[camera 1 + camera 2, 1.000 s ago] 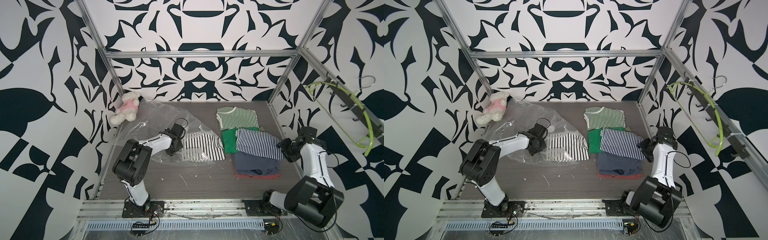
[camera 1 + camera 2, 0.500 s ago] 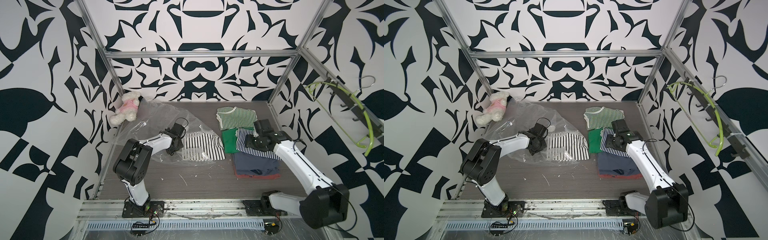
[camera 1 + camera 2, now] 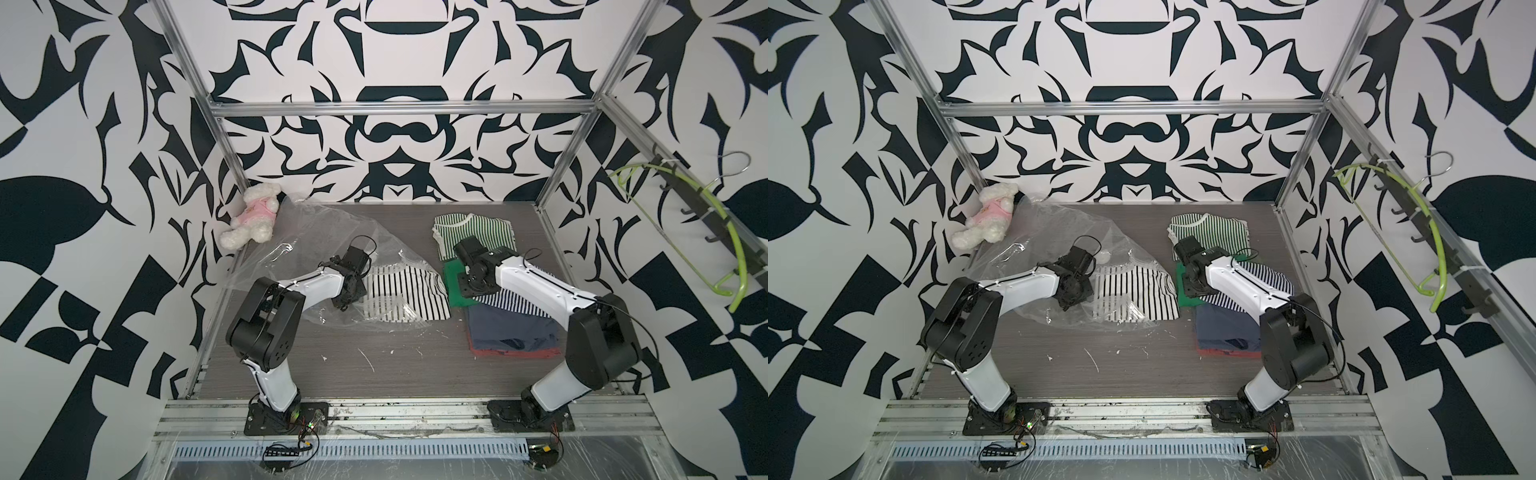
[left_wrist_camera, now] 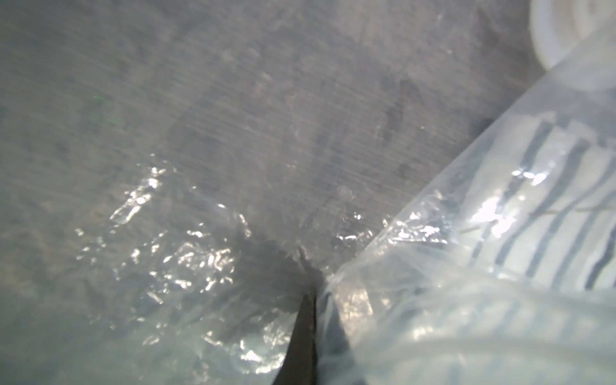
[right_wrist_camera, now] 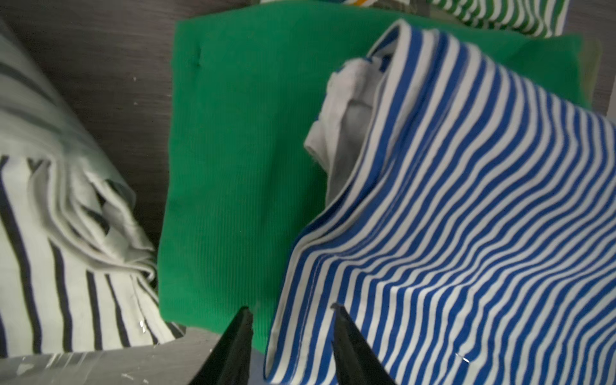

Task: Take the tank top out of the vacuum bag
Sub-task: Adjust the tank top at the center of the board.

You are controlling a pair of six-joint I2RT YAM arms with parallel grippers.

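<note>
Vacuum bag [image 3: 316,232]: clear, crinkled film, spread loose from far-left to centre of the desk [image 3: 395,365], round white valve [image 4: 553,26] on it. Tank top [image 3: 405,297]: white with black stripes, flat mid-desk, mostly under the film, right edge at the bag mouth.

One plastic bag [image 3: 316,232], one striped top [image 3: 405,297], at least five folded garments [image 3: 507,332], one plush toy [image 3: 251,218], one hanger [image 3: 734,249], two robot arms [image 3: 316,286]

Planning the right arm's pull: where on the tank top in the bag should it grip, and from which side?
Probably the bunched edge of the tank top poking from the vacuum bag, approached from the green cloth side: its folds lift there.
</note>
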